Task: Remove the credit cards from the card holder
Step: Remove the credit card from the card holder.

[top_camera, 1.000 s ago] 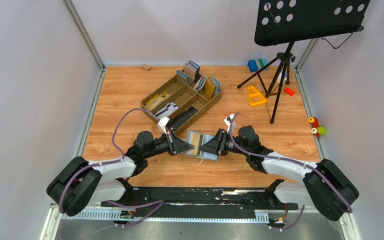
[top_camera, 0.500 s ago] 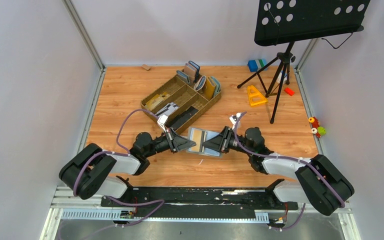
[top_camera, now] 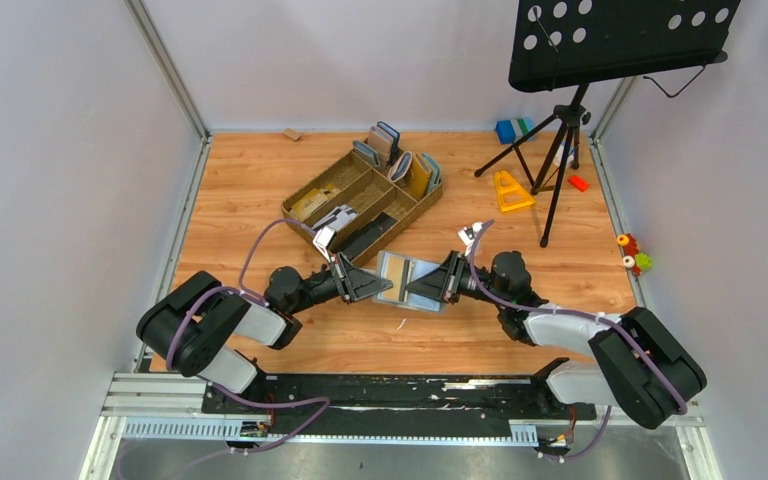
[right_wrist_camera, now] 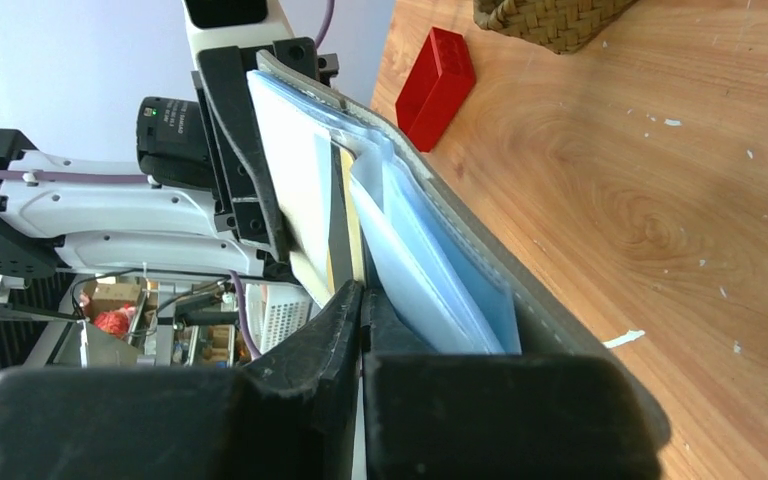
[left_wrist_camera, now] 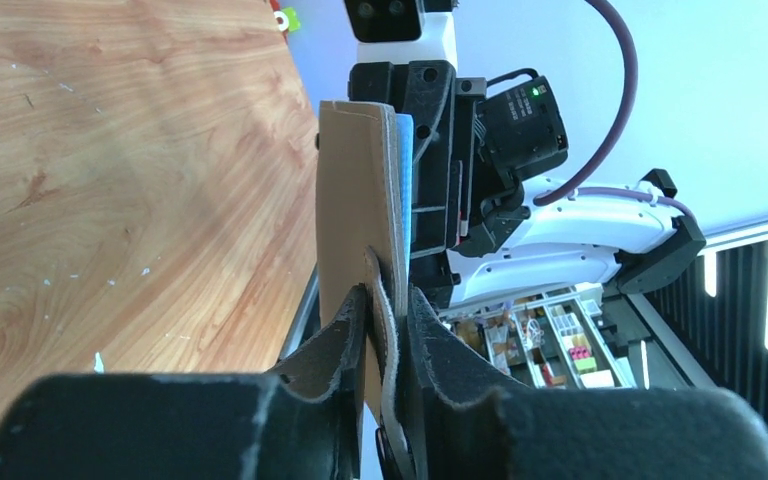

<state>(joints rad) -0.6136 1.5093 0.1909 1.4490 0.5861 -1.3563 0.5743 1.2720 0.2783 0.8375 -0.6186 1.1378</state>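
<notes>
The card holder (top_camera: 407,282) hangs open above the table between my two grippers, a grey bi-fold with light blue inside faces (right_wrist_camera: 430,250). My left gripper (top_camera: 378,287) is opening around its left edge; in the left wrist view the grey flap and a tan layer (left_wrist_camera: 355,200) stand between the jaws (left_wrist_camera: 388,300). My right gripper (top_camera: 420,287) reaches in from the right. Its jaws (right_wrist_camera: 362,292) are shut on the thin edge of a credit card (right_wrist_camera: 305,190), cream with a dark stripe, which sits in the holder's slots.
A brown compartment tray (top_camera: 312,196) lies behind the grippers, with upright wallets (top_camera: 400,160) at its far end. A music stand's tripod (top_camera: 560,150), a yellow triangle (top_camera: 510,190), a red brick (top_camera: 578,182) and a blue block (top_camera: 510,130) are at the back right.
The right gripper's jaws have shut inside the card holder. Both arms' elbows have drawn inward and the holder has shifted slightly away from the bases.
</notes>
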